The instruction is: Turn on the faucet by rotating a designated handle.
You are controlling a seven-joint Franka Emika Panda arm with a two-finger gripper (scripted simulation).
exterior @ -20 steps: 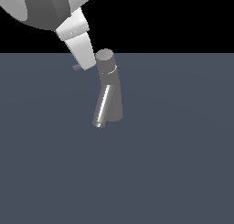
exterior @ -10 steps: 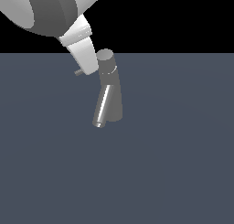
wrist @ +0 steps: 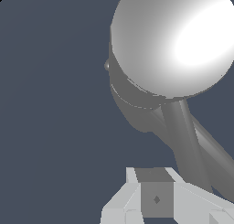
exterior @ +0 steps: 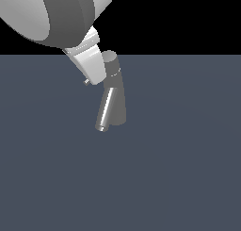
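1. The faucet (exterior: 114,95) is standing upright on the flat grey-blue floor (exterior: 179,169), its shiny spout (exterior: 105,113) slanting down toward the exterior view's left.
2. The handle (exterior: 87,82) is projecting sideways from the cap (exterior: 110,61); only its tip is showing past the robot.
3. The gripper (exterior: 93,70) is hanging just beside the cap, over the handle.
4. Whether its fingers (wrist: 119,205) are parted or closed cannot be determined.
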